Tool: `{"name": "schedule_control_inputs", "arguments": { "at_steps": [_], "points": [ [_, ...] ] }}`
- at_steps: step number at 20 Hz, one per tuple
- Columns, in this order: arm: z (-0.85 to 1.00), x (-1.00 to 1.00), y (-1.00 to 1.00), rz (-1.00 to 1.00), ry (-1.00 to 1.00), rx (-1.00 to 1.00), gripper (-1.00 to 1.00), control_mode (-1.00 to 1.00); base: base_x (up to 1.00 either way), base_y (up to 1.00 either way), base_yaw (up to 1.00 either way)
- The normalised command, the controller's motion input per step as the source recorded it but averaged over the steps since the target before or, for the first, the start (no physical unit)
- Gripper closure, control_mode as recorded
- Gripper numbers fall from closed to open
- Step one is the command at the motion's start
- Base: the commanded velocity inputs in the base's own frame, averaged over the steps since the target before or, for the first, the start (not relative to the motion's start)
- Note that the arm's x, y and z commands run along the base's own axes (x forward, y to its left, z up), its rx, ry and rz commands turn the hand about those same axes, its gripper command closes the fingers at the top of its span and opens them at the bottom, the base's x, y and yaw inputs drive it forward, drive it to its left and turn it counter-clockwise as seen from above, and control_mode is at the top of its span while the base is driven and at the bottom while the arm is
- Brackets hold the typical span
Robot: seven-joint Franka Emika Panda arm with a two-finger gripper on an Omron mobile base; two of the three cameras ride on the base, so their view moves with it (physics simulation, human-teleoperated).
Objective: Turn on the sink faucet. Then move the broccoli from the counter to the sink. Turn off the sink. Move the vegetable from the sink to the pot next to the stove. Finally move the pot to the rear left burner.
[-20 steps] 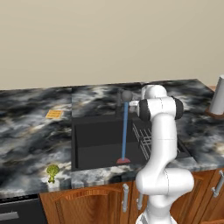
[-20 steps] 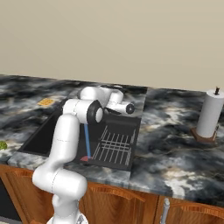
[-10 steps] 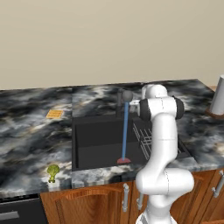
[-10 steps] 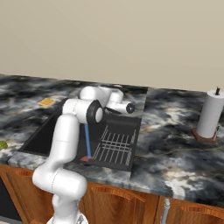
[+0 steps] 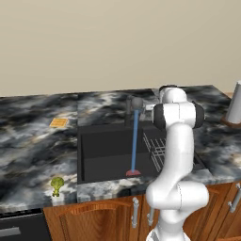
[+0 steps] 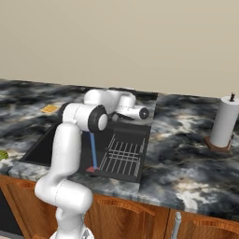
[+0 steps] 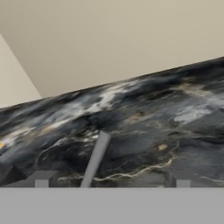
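Sink faucet [image 5: 133,109] running into sink [image 5: 101,155], broccoli [image 5: 57,185] on counter [image 5: 28,150]

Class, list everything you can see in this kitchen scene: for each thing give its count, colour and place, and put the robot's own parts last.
sink faucet: one, dark grey, behind the basin
water stream: one, blue, faucet to drain
sink: one, black, set in the counter
wire rack: one, grey, basin's right side
broccoli: one, green, counter's front edge, left of sink
waffle square: one, orange, counter left of sink
paper towel roll: one, white, far right
counter: one, black-grey marbled
arm: one, white, before the sink
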Motion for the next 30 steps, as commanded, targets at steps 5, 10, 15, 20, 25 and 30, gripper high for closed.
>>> {"name": "schedule_control_inputs", "arguments": {
  "at_steps": [5,10,15,20,25,30],
  "points": [
    [0.41,-0.39,-0.35,0.0,0.0,0.0,-1.0,-1.0,0.0,0.0,0.0],
    [0.5,-0.66,-0.16,0.0,0.0,0.0,-1.0,-1.0,0.0,0.0,0.0],
    [0.54,-0.82,-0.02,0.0,-0.04,0.0,-1.0,-1.0,0.0,0.0,0.0],
    [0.58,-0.77,0.0,0.0,-0.03,0.0,-1.0,-1.0,0.0,0.0,0.0],
    [0.59,-0.72,0.0,0.0,0.0,0.0,-1.0,-1.0,0.0,0.0,0.0],
    [0.6,-0.69,0.03,0.0,0.0,0.0,-1.0,-1.0,0.0,0.0,0.0]
  ]
}}
